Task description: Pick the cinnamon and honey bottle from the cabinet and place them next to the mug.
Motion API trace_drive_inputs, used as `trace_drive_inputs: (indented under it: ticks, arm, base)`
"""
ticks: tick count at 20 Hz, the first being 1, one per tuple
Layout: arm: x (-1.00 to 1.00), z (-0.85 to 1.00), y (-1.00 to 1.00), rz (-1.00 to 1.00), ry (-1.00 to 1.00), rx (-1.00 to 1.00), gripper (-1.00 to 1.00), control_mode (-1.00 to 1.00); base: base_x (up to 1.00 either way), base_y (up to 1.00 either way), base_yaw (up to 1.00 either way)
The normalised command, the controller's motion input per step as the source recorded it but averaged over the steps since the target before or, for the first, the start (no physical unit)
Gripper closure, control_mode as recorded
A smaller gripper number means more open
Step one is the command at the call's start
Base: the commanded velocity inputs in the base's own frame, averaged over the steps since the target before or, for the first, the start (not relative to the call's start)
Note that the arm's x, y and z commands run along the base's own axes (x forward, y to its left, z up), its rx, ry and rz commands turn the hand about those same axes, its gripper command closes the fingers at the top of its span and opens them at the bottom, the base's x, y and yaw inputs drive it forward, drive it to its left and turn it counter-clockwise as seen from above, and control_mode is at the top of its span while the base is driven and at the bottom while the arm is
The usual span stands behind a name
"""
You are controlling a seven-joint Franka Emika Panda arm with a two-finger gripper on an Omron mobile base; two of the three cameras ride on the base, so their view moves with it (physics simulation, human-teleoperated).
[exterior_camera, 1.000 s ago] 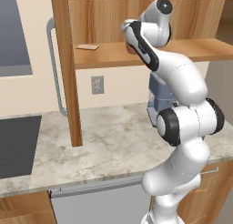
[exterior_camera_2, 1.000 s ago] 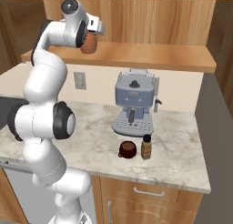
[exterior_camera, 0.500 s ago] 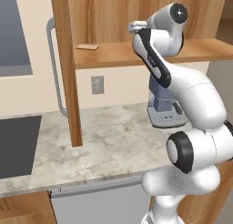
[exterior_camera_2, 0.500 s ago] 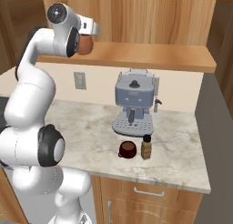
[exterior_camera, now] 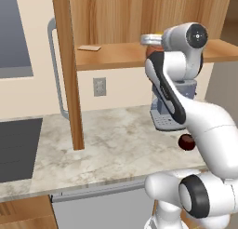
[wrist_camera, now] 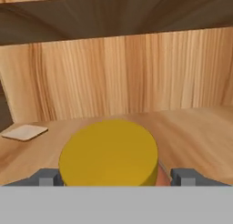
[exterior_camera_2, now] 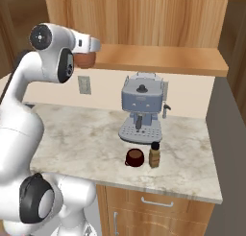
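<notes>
The honey bottle [wrist_camera: 109, 152], a squat terracotta-orange jar with a flat, round yellow lid, is held up at the long shelf of the cabinet [exterior_camera: 116, 56]. The white arm's gripper [wrist_camera: 116, 176] is level with it, 1 grey fingertip [wrist_camera: 45, 176] showing on either side of the lid. The jaws are closed on the jar's sides and hold it. From the right base view the jar's orange body [exterior_camera_2: 84, 60] shows just under the white hand.

The cinnamon [exterior_camera_2: 154, 155], a slim brown bottle with a dark cap, stands upright on the counter [exterior_camera_2: 86, 139], just right of the mug [exterior_camera_2: 134, 158], a low, dark reddish-brown cup. Both sit near the front foot of a blue-grey coffee machine [exterior_camera_2: 141, 112], which stands against the far wall.

The counter is pale marble with beige veining, above wooden drawers with a grey pull [exterior_camera_2: 156, 202]. The cabinet is light wood grain, its back panel striped vertically. A vertical wooden door edge [exterior_camera: 67, 70] comes down to the counter at the left, with a curved grey handle [exterior_camera: 55, 70] beside it. A small flat tan piece [exterior_camera: 89, 48] lies on the shelf, well left of the jar. A white wall outlet [exterior_camera: 99, 86] sits on the cream wall below the shelf. A dark cooktop [exterior_camera: 16, 149] is set in the counter at far left. No writing or label can be read.
</notes>
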Motion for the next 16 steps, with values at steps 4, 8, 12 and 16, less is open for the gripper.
trace_drive_inputs:
  ticks: [4,8,12,16]
  arm:
    - [-0.76,0.00,-0.02,-0.28,0.01,0.00,1.00,-1.00]
    - [-0.61,-0.10,0.00,-0.32,0.02,0.00,1.00,-1.00]
    - [-0.50,-0.36,-0.11,-0.35,0.03,0.01,1.00,-1.00]
    - [-0.42,-0.44,-0.16,-0.36,0.11,0.08,1.00,-1.00]
  base:
    - [0.00,0.00,0.00]
    - [0.00,0.00,0.00]
    - [0.00,0.00,0.00]
    - [0.00,0.00,0.00]
